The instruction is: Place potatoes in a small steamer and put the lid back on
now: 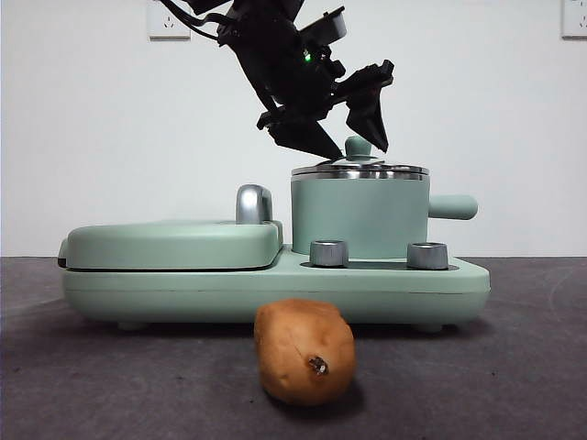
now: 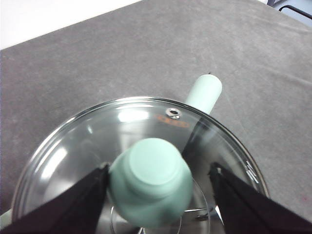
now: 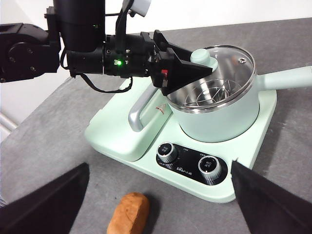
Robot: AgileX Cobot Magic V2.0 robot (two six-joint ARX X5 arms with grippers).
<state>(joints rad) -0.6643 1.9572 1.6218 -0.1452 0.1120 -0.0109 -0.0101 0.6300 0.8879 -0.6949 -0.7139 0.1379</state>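
- The potato (image 1: pixel 304 352) lies nearest the front camera on the dark grey table (image 1: pixel 73 385), just before the mint-green cooker base (image 1: pixel 275 289), its dark spot turned to the viewer.
- Behind it, two steel dials (image 1: pixel 328 253) sit on the base; the flat griddle cover (image 1: pixel 170 243) with its chrome handle (image 1: pixel 253 203) lies beside the small steamer (image 1: pixel 359 215).
- The lid (image 1: pixel 359 170) rests on the steamer's rim.
- The left gripper (image 1: pixel 353 128) hangs over the lid, jaws spread wide to either side of the knob (image 2: pixel 150 181), not touching it; its wrist view makes that gap plain.
- The right gripper (image 3: pixel 158 195) waits high, jaws wide apart and holding nothing; its view shows a steel rack (image 3: pixel 210 95) through the glass.
- Farthest, a white wall (image 1: pixel 92 137) carries a socket (image 1: pixel 168 18).
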